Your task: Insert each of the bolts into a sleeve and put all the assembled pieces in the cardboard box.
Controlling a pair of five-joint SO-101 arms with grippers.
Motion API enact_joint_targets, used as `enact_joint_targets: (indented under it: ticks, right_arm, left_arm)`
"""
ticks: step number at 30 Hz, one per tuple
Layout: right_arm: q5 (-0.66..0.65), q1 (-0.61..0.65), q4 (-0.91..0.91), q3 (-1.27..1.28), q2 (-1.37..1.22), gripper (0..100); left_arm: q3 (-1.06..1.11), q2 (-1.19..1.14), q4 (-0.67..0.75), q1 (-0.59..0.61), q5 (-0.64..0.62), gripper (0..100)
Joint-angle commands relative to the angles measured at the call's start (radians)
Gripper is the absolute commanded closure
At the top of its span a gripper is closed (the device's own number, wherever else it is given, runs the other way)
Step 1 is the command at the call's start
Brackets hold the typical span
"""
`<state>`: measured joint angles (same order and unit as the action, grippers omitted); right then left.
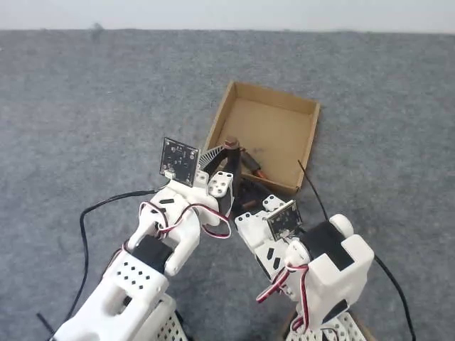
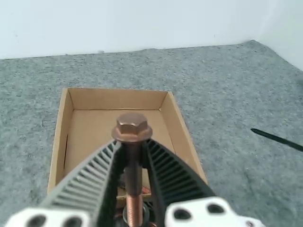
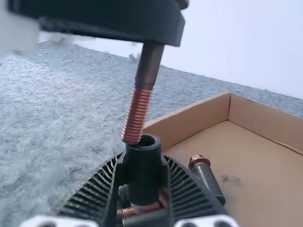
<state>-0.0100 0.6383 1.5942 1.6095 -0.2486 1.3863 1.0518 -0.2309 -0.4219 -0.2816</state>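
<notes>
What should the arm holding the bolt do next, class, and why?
The bolt in the left tool has its threaded tip at the rim of the open mouth of the sleeve, which the right tool grips upright. The bolt leans slightly. So, probably: straighten it a little, centre it and ease it down into the bore.

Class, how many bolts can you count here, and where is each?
2. One bolt is held in the left pincer, tip at the sleeve mouth; a second bolt lies sleeved in the cardboard box. More may be hidden.
</notes>
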Motion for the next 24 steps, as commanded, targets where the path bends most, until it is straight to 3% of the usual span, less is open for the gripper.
enact_joint_targets:
  ticks: [1, 7, 11, 24]
  right_arm:
    - [-0.012, 0.005, 0.010, 0.002, 0.061, 99.3]
    - [-0.110, 0.007, 0.039, 0.018, 0.061, 99.3]
    - [-0.110, 0.019, 0.061, 0.029, 0.061, 99.3]
    - [-0.110, 0.008, 0.065, 0.029, 0.061, 99.3]
  left_arm:
    - [-0.008, 0.023, 0.026, -0.005, -0.018, 99]
    - [0.005, 0.023, 0.060, -0.005, -0.018, 99]
    - [0.048, 0.023, 0.143, -0.006, -0.017, 99]
    - [0.062, 0.023, 0.143, 0.000, -0.017, 99]
